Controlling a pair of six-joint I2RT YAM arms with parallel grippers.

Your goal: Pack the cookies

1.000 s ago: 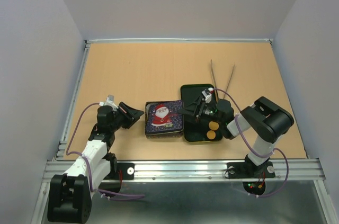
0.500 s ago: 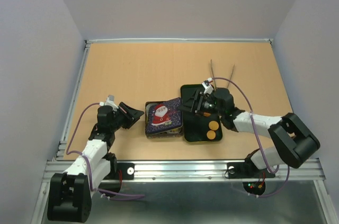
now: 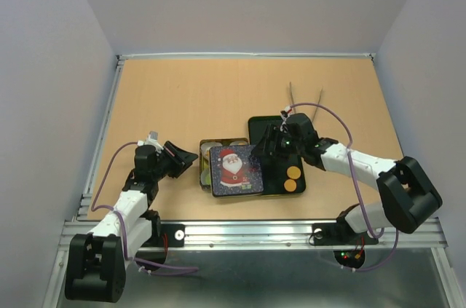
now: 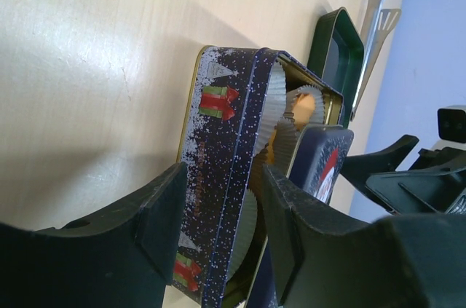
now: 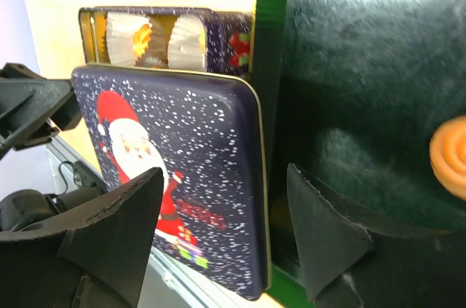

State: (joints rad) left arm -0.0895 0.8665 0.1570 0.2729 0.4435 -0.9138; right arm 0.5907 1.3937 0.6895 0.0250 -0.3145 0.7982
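1. Currently the left gripper (image 3: 186,159) sits low over the worktop (image 3: 182,97), just left of the blue Christmas tin (image 3: 222,143). Its jaws are parted and nothing is between them.
2. From the left wrist, that gripper (image 4: 222,199) faces the tin's (image 4: 218,177) left wall. Whether a fingertip touches the wall cannot be told.
3. The right gripper (image 3: 268,149) reaches over the seam between the tin and the dark green tray (image 3: 273,180). Its jaws stand wide apart and they clasp nothing.
4. In the right wrist view, the Santa lid (image 5: 175,170) lies below that gripper (image 5: 224,199), with its right edge showing in the gap between the fingers.
5. The lid (image 3: 235,170) lies askew on the tin, offset toward the arms' side. The far strip of the tin is uncovered, and the lid's right edge is up against the tray.
6. The uncovered strip (image 5: 226,31) shows white pleated paper cups (image 5: 186,35), one with an orange-brown cookie (image 5: 142,35) in it. The left wrist view shows a cupped cookie (image 4: 304,108) too, behind the lid (image 4: 320,162).
7. Two round orange cookies (image 3: 293,173) lie loose in the tray's near right part, almost touching each other. One of them (image 5: 451,155) shows at the right edge of the right wrist view, on the tray floor (image 5: 364,68).
8. Metal tongs (image 3: 293,100) lie on the worktop just beyond the tray's far edge, arms spread.
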